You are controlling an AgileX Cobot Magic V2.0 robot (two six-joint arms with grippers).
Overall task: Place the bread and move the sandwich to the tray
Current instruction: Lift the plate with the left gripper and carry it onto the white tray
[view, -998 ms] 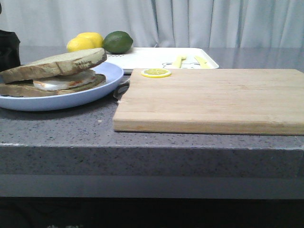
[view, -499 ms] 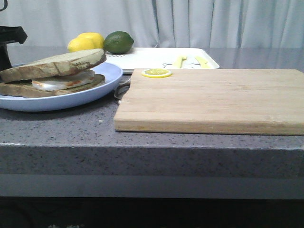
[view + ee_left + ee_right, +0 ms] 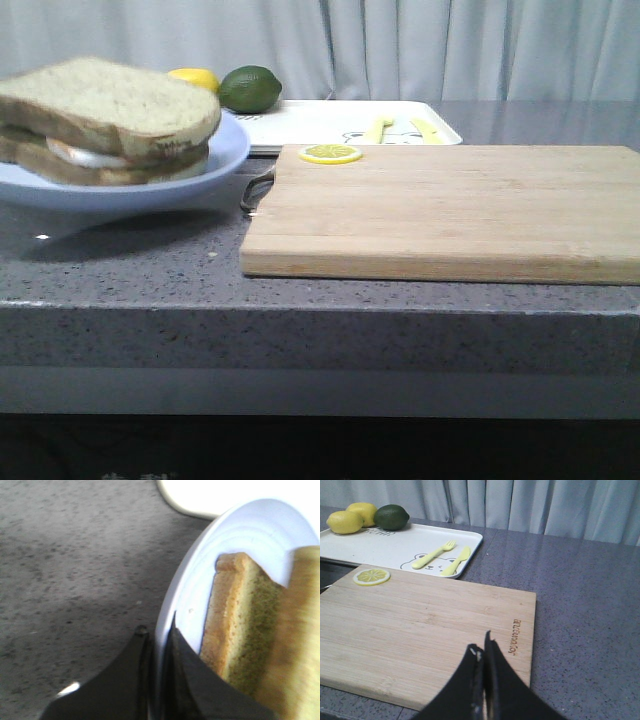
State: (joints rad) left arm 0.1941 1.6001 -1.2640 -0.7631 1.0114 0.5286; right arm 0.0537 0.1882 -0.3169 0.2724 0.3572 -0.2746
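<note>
The bread (image 3: 110, 100) lies as the top slice on the sandwich (image 3: 90, 160), with the white egg showing between the two toasts. The sandwich sits on the light-blue plate (image 3: 228, 150), which hangs tilted above the counter at the left, with a shadow under it. My left gripper (image 3: 157, 632) is shut on the plate's rim (image 3: 172, 600); the toast (image 3: 235, 615) lies just beside the fingers. The white tray (image 3: 320, 120) lies at the back, also in the right wrist view (image 3: 395, 547). My right gripper (image 3: 482, 647) is shut and empty over the cutting board.
A wooden cutting board (image 3: 450, 205) fills the middle and right, with a lemon slice (image 3: 330, 154) on its far left corner. Two lemons (image 3: 195, 78) and a lime (image 3: 249, 88) sit on the tray's far left, a yellow fork (image 3: 435, 555) and knife (image 3: 456, 561) on its right.
The plate with the sandwich has risen off the counter and tilted. The left arm seen at the left edge half a second ago no longer shows in the front view.
</note>
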